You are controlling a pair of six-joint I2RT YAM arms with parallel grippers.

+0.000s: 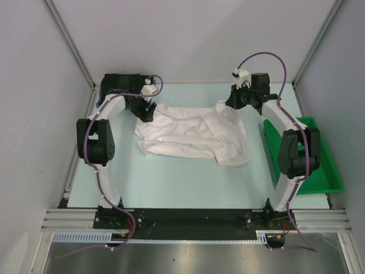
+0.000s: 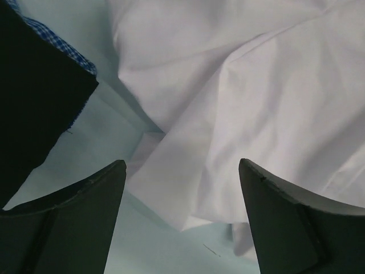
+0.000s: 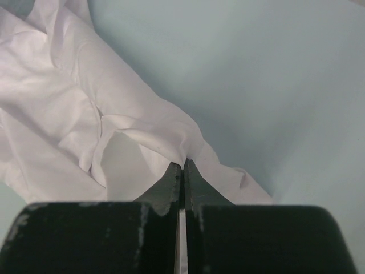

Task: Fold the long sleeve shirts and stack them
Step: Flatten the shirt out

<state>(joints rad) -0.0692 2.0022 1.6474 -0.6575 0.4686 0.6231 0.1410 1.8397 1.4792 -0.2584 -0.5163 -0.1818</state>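
The white shirt (image 1: 191, 134) lies crumpled and creased at the middle of the pale table (image 1: 188, 182); its sleeves cannot be told from its body in the folds. The left hand (image 1: 147, 111) sits at the shirt's ten o'clock corner; in the left wrist view its fingers (image 2: 80, 222) stand wide apart above the cloth with nothing between them. The right hand (image 1: 234, 105) is at the shirt's one o'clock; in the right wrist view its tips are pressed together, pinching a raised fold of the shirt. At nine to eleven o'clock in the left wrist view a black cloth (image 2: 34, 108) with a blue checked cloth (image 2: 57, 40) along its edge is cut off by the frame; whether these are shirts I cannot tell. A green tray (image 1: 328, 171) at the table's three o'clock edge is partly hidden by the right arm.
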